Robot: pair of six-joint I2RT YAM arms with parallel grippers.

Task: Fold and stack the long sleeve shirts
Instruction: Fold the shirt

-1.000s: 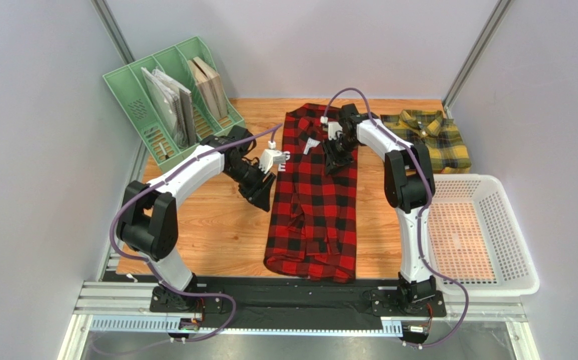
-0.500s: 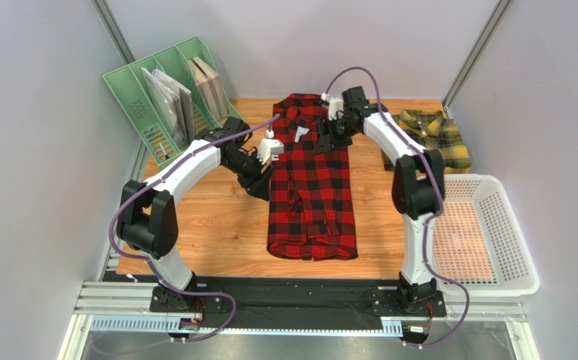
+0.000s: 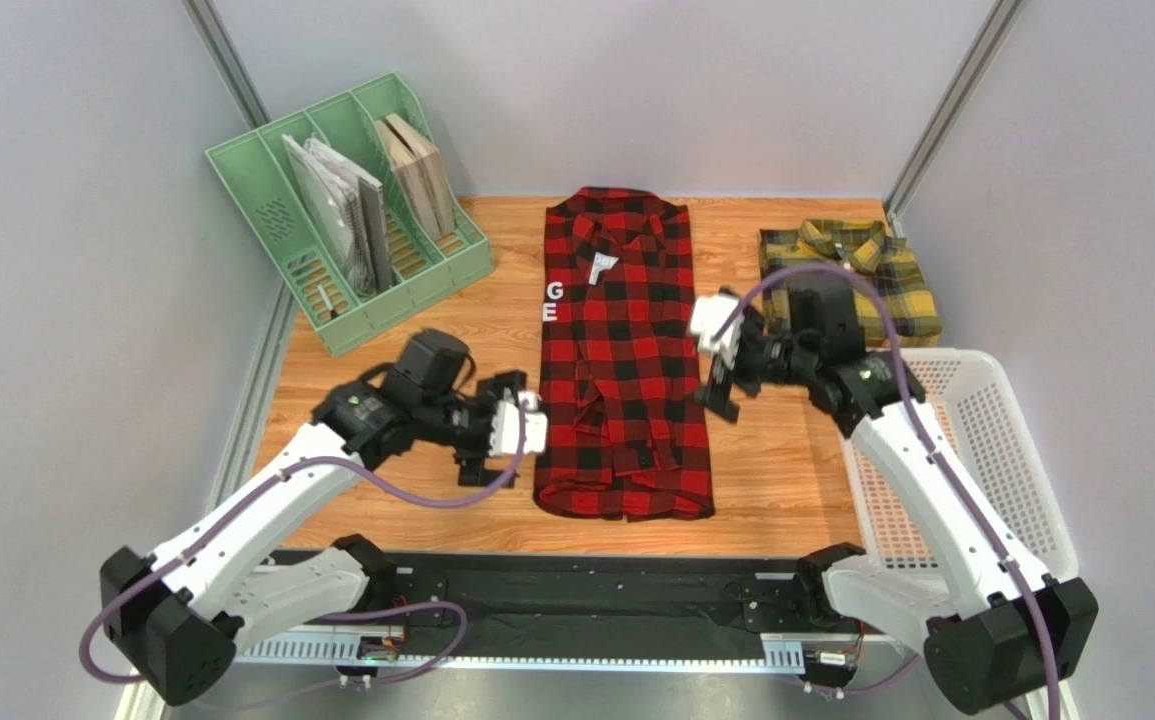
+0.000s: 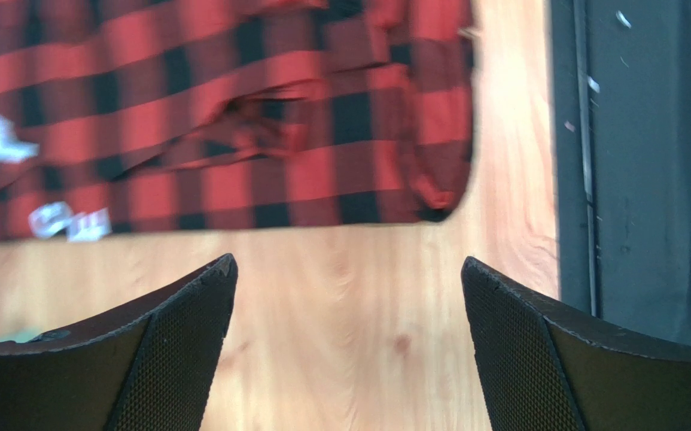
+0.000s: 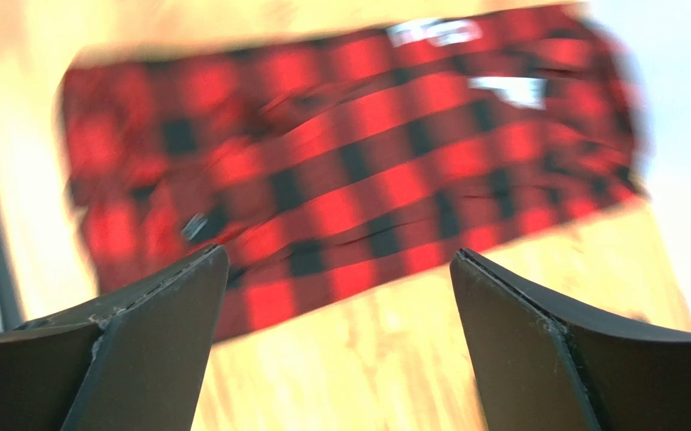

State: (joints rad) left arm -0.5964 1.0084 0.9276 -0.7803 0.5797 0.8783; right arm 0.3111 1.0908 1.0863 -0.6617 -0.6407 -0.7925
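**Red shirt** [image 3: 625, 360]: Centre of the table [image 3: 433, 480], flat, a long narrow panel with the sleeves turned in. The collar is at the far end and the hem at the near end. White letters show at its left edge. Nothing holds it.

**Yellow shirt** [image 3: 854, 278]: To the right of the red shirt, level with its collar end and well apart from it. It lies flat and is already folded.

**Left gripper** [image 3: 513, 435]: Just left of the red shirt's near half, clear of the cloth. The jaws are spread wide with nothing between them. Its wrist view shows bare wood between the fingers and the shirt's near-left hem corner beyond.

**Right gripper** [image 3: 721, 375]: At the red shirt's right edge, about mid-length; it is clear of the cloth. The jaws are spread wide and hold nothing. Its wrist view is blurred, with the shirt lying beyond the fingers.

**Basket** [image 3: 1041, 510]: White, to the right of the red shirt past the right arm. No shirt is in it.

**Rack** [image 3: 275, 218]: Green, to the far left of the red shirt.

**Step in hand (judged):** The lengthwise folds on the red shirt look done and both grippers are free. A crosswise fold seems due.

**Next move (judged):** Each gripper takes one corner of the same end, probably the hem since both sit nearer it. Each must pinch through all the layers. The two then lift evenly and carry that end over toward the collar, so the panel halves without skewing. The stacking follows.
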